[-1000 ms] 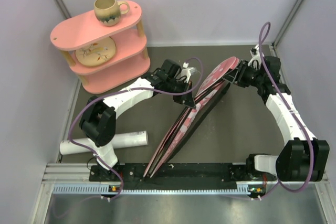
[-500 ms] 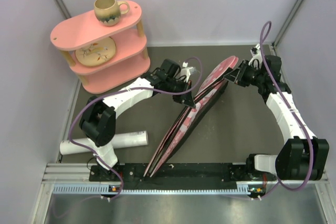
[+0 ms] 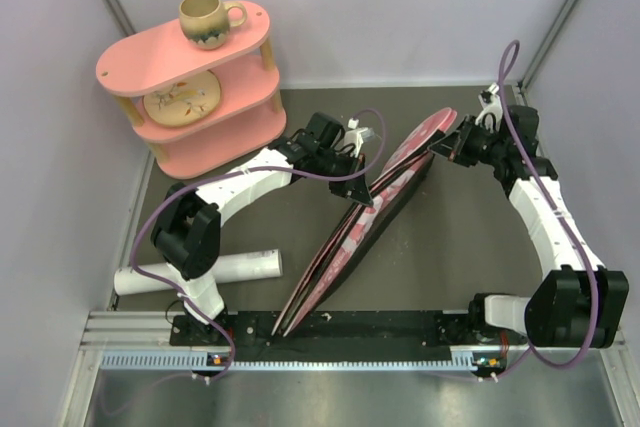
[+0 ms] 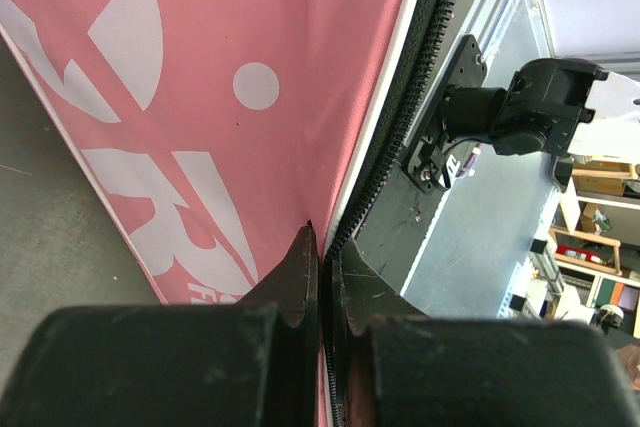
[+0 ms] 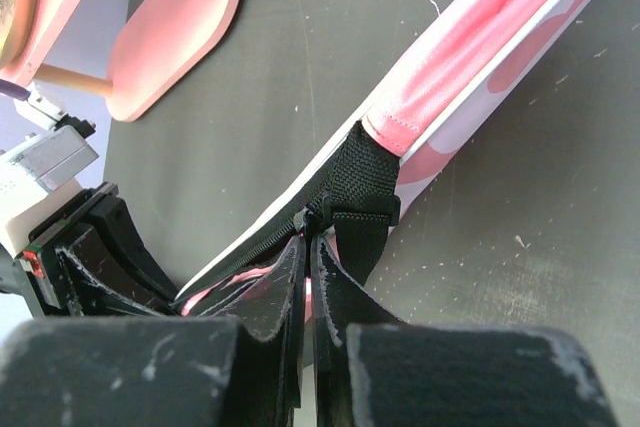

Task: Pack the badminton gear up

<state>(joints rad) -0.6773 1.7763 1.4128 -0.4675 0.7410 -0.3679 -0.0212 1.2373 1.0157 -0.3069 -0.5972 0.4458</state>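
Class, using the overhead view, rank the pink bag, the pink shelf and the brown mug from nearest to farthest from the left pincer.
1. pink bag, held in the left pincer, at centre.
2. pink shelf, to the left.
3. brown mug, on the shelf's top, farther back left.

I have both arms stretched toward the middle; left gripper point(image 3: 360, 151) and right gripper point(image 3: 438, 145) are each pinched closed.

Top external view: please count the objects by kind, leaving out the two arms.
pink bag: 1
white tube: 1
pink shelf: 1
mug: 1
patterned plate: 1
Total: 5
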